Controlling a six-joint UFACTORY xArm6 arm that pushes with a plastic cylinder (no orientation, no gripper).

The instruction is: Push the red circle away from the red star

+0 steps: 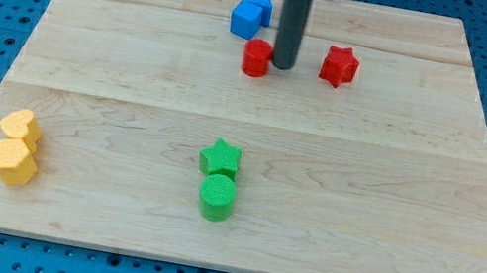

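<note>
The red circle [256, 57] sits near the view's top centre of the wooden board [396, 184]. The red star [339, 66] lies to its right, a short gap away. My tip [282, 65] is on the board between them, right against the red circle's right side and clearly apart from the star. The dark rod rises straight up out of the view's top.
Two blue blocks [251, 13] stand together just above and left of the red circle. A green star [220, 159] and a green circle [218, 196] touch at the lower centre. A yellow heart [20, 126] and a yellow hexagon [13, 160] sit at the lower left.
</note>
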